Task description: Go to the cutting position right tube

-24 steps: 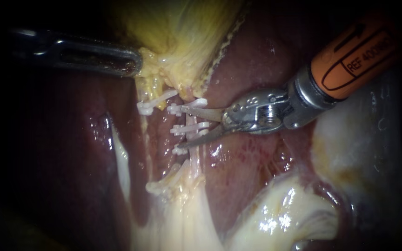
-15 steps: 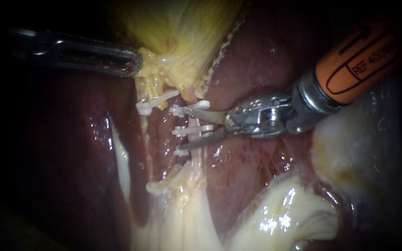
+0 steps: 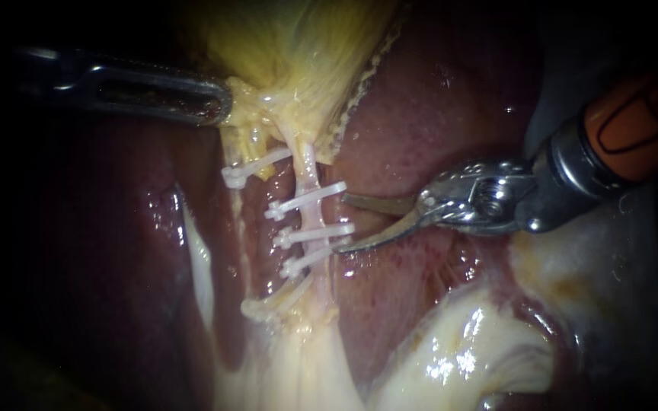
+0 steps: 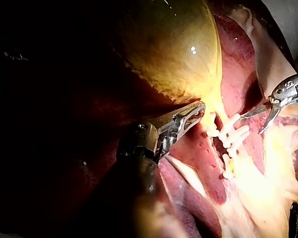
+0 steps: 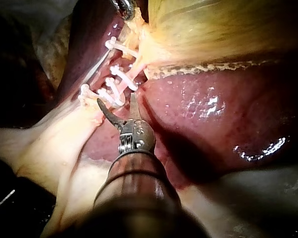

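The right tube [image 3: 308, 169] runs down from the yellow gallbladder [image 3: 298, 53] and carries three white clips [image 3: 306, 199] across it. My right instrument [image 3: 342, 223] has curved blades, and they stand open just right of the tube, level with the gap between the upper two clips; only the lower tip reaches the lowest clip's end. The right wrist view shows the right instrument's [image 5: 118, 106] blades spread short of the clips [image 5: 120, 78]. My left instrument [image 3: 221, 105] is shut on the gallbladder's lower end and holds it up, also in the left wrist view [image 4: 191, 116].
A second tube to the left carries one white clip [image 3: 247, 172], with another clip [image 3: 268, 304] lower down. Dark red liver [image 3: 420, 99] lies behind and to the right. Pale fatty tissue [image 3: 458, 350] fills the lower right.
My right instrument has drawn back to the right. Its open blades, which straddled the clipped tube, now stand beside it, and the tube shows bare between the clips.
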Action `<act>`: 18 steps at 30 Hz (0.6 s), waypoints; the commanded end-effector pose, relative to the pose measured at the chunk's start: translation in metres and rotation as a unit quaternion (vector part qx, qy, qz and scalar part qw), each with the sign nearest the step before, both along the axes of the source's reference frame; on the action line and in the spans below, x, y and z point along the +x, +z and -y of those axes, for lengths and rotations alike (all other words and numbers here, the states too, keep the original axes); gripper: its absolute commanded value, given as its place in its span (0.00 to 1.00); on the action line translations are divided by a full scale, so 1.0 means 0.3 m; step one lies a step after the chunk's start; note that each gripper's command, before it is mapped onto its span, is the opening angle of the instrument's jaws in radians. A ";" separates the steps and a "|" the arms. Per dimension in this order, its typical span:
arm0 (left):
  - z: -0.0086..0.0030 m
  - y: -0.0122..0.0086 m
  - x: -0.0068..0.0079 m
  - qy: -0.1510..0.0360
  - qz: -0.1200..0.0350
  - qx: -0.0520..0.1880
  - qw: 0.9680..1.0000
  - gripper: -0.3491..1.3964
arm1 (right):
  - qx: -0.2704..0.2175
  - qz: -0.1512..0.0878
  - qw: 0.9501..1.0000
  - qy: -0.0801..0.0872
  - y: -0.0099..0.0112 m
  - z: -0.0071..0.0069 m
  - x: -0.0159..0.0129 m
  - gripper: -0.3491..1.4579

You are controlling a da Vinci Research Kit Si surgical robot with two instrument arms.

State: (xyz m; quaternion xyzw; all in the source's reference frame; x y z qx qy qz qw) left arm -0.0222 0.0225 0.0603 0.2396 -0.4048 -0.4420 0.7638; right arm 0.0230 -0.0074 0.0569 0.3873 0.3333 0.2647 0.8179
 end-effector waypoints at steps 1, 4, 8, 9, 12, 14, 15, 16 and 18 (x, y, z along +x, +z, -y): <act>0.0000 0.0000 0.0000 0.000 0.000 0.000 1.000 0.00 | 0.003 0.002 1.000 0.002 0.0014 0.0001 0.0003 0.89; 0.0000 -0.0001 0.0000 0.000 0.000 0.000 1.000 0.00 | 0.015 0.010 1.000 0.011 0.0045 -0.0010 0.0006 0.89; 0.0000 0.0000 -0.0001 0.000 0.000 0.000 1.000 0.00 | 0.035 0.018 0.999 0.026 0.0092 -0.0024 0.0019 0.92; 0.0001 0.0000 -0.0001 0.000 0.000 0.000 1.000 0.00 | 0.039 0.016 0.999 0.026 0.0101 -0.0026 0.0024 0.92; 0.0002 0.0001 -0.0001 0.000 0.000 0.000 1.000 0.00 | 0.055 0.005 0.998 0.033 0.0127 -0.0026 0.0044 0.93; 0.0002 0.0001 -0.0002 -0.001 0.001 0.003 1.000 0.00 | 0.069 -0.002 0.997 0.034 0.0139 -0.0021 0.0061 0.95; 0.0002 0.0001 -0.0002 -0.001 0.001 0.003 1.000 0.00 | 0.080 -0.009 0.996 0.037 0.0146 -0.0015 0.0074 0.95; 0.0002 0.0001 -0.0002 -0.001 0.001 0.003 1.000 0.00 | 0.083 -0.015 0.996 0.036 0.0151 -0.0011 0.0086 0.95; 0.0002 0.0001 -0.0002 -0.001 0.001 0.003 1.000 0.00 | 0.094 -0.030 0.994 0.038 0.0163 -0.0001 0.0114 0.96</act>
